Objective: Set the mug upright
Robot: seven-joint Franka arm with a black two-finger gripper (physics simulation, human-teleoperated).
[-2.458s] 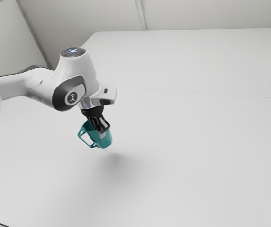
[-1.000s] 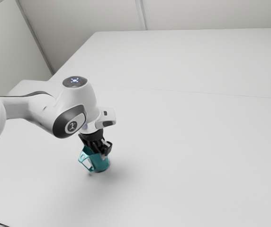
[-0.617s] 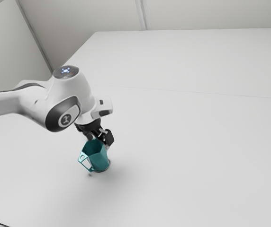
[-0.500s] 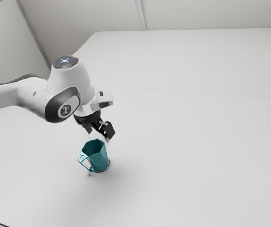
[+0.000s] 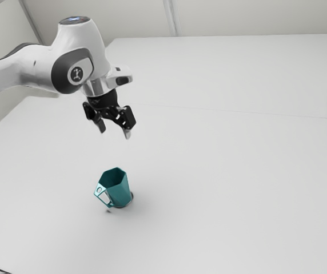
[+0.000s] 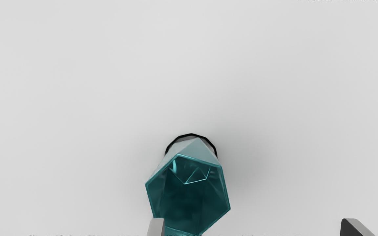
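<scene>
White desk (image 5: 238, 200) is spreading wide under soft, diffuse light. Second pale flat surface (image 5: 226, 74) is lying behind desk. Light grey wall (image 5: 255, 17) is rising beyond desk, a vertical strip (image 5: 172, 17) running up it.

And here the arm (image 5: 29, 69) is reaching in from the exterior view's left, its gripper (image 5: 115, 132) hovering well above the mug (image 5: 119, 191), fingers spreading wide and touching nothing! Down below, the teal mug is standing upright on the white table (image 5: 226, 182), its open mouth facing up, its handle (image 5: 100, 195) pointing toward the exterior view's left, a soft shadow lying around its foot.
</scene>
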